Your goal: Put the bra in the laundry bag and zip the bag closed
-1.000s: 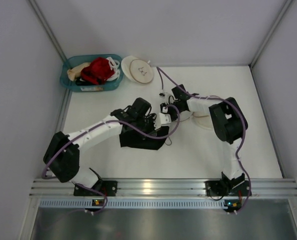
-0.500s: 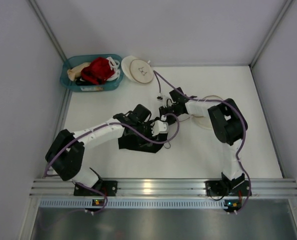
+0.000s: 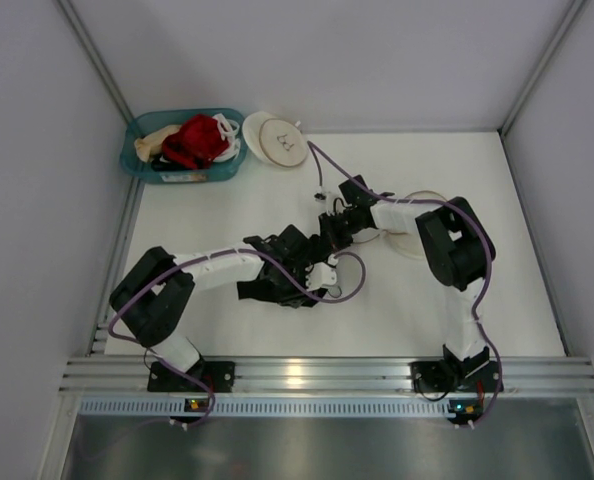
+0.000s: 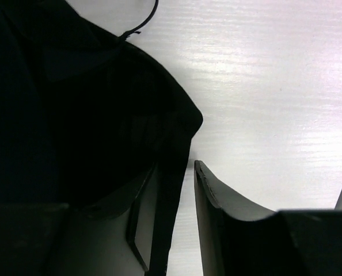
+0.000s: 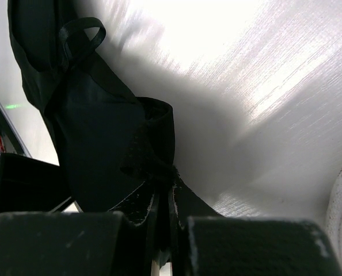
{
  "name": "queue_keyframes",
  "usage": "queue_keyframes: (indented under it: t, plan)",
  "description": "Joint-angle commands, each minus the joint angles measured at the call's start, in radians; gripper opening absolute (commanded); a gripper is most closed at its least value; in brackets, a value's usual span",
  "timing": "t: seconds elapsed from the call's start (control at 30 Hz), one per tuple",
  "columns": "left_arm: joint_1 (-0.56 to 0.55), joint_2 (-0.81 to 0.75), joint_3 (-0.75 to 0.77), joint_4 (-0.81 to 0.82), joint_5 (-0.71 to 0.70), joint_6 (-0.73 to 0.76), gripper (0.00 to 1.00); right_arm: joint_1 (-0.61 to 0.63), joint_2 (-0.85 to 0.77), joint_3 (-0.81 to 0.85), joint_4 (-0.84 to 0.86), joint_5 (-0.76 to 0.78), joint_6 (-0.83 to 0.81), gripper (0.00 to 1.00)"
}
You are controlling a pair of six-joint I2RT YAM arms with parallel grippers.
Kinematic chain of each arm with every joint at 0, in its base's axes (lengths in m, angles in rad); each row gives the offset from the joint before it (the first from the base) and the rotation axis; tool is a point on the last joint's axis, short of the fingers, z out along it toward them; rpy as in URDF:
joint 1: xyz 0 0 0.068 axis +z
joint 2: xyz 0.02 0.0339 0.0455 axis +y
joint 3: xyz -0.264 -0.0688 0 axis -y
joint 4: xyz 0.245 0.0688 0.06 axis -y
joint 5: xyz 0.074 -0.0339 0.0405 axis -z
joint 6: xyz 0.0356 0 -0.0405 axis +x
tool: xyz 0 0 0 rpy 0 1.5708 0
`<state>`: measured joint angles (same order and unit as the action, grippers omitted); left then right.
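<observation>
- Since 1 s ago the left gripper [image 4: 177, 172] has drawn back toward the near edge, and the right gripper [image 5: 162, 192] has stayed about where it was. In the top view the 2 now sit just beside each other at mid-table.
- Left gripper: its jaws stand apart with a thin edge of the bra [image 5: 96, 126] running between the 2 fingers [image 4: 228, 224]. The cloth lies against the left finger, and a strip of white table shows between it and the right finger.
- Right gripper: its jaws are almost together, clamped on a bunched fold of the bra.
- Bra: it lies on the table [image 3: 227, 205] as a dark heap between the 2 arms, mostly under the left wrist in the top view.
- Bag [image 3: 405, 242]: it sits on the table to the right of the right gripper, largely covered by the right forearm. Its pale rim shows at the right edge of the right wrist view, apart from the bra. I cannot tell whether its lid is up or down.
- Far left corner: a teal basket [image 3: 129, 158] holds a red garment [image 3: 192, 140] on top. A 2nd bag [image 3: 277, 140], round with a dark mark, sits just beside the basket's right end.
</observation>
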<state>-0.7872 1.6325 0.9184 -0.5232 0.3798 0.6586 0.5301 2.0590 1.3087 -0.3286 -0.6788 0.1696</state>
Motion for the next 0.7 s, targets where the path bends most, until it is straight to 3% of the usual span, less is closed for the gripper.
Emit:
queue_keyframes:
  t: [0.0, 0.1, 0.27, 0.5, 0.67]
  plan:
    - [-0.024, 0.000, -0.038, 0.022, 0.016, 0.029, 0.37, 0.011, -0.060, -0.008, 0.042, 0.010, 0.002, 0.00]
    - [-0.035, 0.009, -0.053, 0.022, 0.014, 0.015, 0.32, 0.011, -0.068, -0.014, 0.052, 0.001, 0.013, 0.00]
    - [-0.052, -0.017, -0.064, 0.020, 0.031, -0.013, 0.00, 0.011, -0.077, -0.025, 0.060, -0.005, 0.010, 0.00]
    - [-0.057, -0.206, 0.060, 0.014, 0.126, -0.160, 0.00, 0.018, -0.100, -0.046, 0.065, 0.004, -0.018, 0.00]
    - [-0.055, -0.276, 0.135, 0.015, 0.094, -0.188, 0.00, 0.033, -0.106, -0.058, 0.063, 0.012, -0.031, 0.00]
